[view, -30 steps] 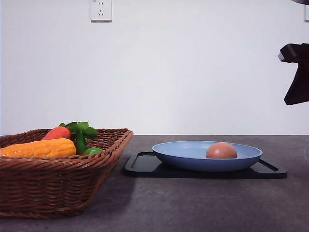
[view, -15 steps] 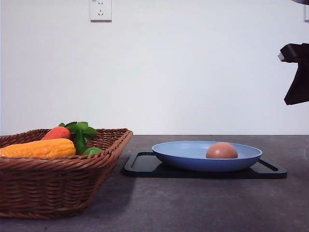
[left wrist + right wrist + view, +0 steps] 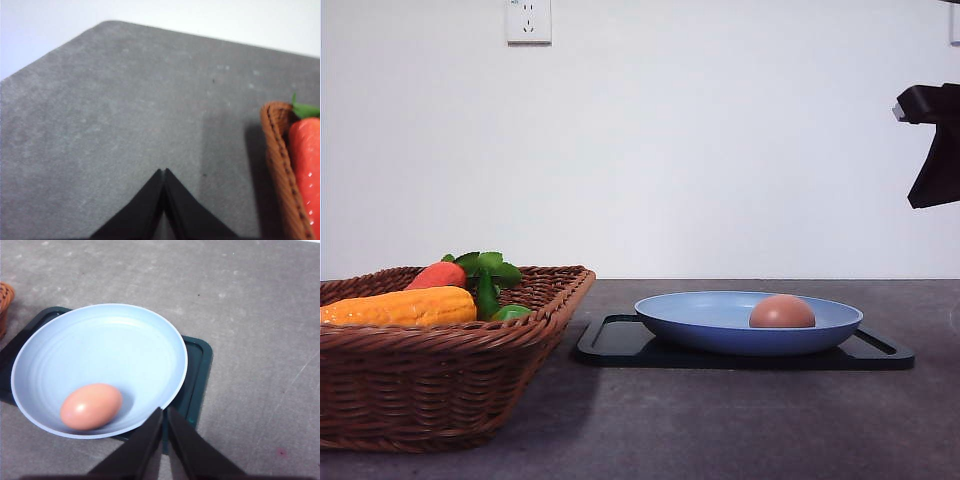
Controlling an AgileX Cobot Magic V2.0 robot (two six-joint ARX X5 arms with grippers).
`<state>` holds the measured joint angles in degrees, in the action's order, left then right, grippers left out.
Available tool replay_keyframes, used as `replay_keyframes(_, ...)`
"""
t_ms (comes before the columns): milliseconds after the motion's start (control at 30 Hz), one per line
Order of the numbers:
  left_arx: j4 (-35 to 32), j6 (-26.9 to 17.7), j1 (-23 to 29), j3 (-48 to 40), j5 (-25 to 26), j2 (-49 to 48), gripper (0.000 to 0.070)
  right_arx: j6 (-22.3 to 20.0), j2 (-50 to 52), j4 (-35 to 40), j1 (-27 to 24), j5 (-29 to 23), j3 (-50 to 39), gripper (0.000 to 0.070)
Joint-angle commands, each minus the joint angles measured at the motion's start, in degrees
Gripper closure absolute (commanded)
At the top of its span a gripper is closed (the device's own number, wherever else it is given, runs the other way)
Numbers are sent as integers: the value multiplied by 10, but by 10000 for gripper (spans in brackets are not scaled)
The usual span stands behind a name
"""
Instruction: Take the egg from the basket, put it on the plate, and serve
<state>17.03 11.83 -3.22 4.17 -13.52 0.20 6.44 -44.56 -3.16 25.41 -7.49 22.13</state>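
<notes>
The brownish-pink egg lies inside the blue plate, toward its right side, and the plate rests on a black tray. To the left stands the wicker basket. In the right wrist view the egg sits near the rim of the plate. My right gripper hovers above the plate's edge, shut with nothing held. The right arm hangs high at the right edge. My left gripper is shut and empty over bare table beside the basket's corner.
The basket holds a corn cob and a carrot with green leaves. The black tray lies under the plate, with grey tabletop in front and to the right of it. A wall socket sits high on the white wall.
The egg has rolled a little to the right inside the plate. The right arm has risen slightly at the frame's edge.
</notes>
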Motion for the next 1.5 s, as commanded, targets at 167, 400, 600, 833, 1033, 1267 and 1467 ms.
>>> replay_keyframes(167,5,28,0,-14,0,0,700,8,-2,6,3,-1,3,700)
replay_keyframes(400,5,28,0,-14,0,0,700,8,-2,6,3,-1,3,700)
replay_keyframes(600,5,28,0,-14,0,0,700,8,-2,6,3,-1,3,700)
replay_keyframes(833,5,28,0,-14,0,0,700,8,22,-5,2,-3,3,700)
replay_keyframes(1033,5,28,0,-14,0,0,700,-38,150,-11,-34,-32,2,700)
replay_keyframes(1267,5,28,0,-14,0,0,700,-45,318,35,-154,-35,-17,700)
replay_keyframes(1467,5,28,0,-14,0,0,700,-45,380,272,-216,-83,-90,700)
